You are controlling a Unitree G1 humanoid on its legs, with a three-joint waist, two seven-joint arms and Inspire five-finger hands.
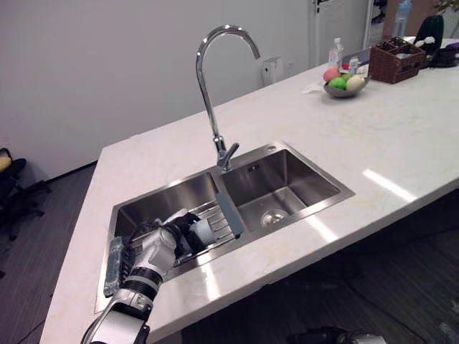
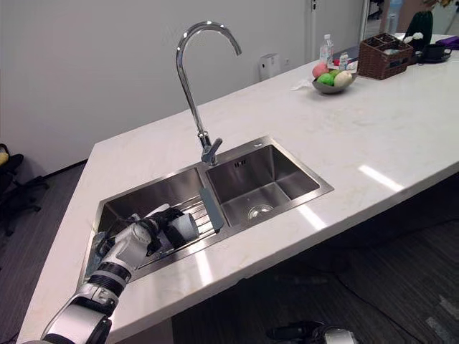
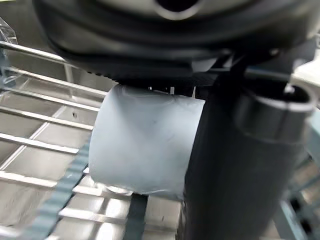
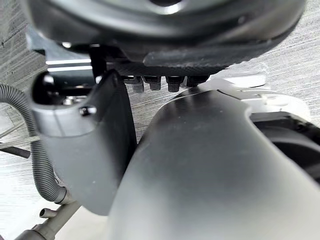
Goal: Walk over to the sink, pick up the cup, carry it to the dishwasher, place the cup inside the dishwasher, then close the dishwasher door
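Gripping: your left robot hand (image 1: 176, 233) is round the grey cup (image 1: 208, 231), still closing on it.
Cup: on the wire rack (image 1: 215, 212), in the left basin of the sink (image 1: 315, 175).
Right robot hand (image 4: 165, 35): open, empty.
Bench (image 1: 373, 136): white; a tap (image 1: 208, 79) stands behind the sink, and a fruit bowl (image 1: 346, 84) and a basket (image 1: 396, 61) sit at the far end.

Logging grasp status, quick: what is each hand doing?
Left hand: closing on the cup.
Right hand: open, empty.

Fruit bowl (image 1: 346, 84) near wicker basket (image 1: 396, 63) on counter (image 1: 401, 136)
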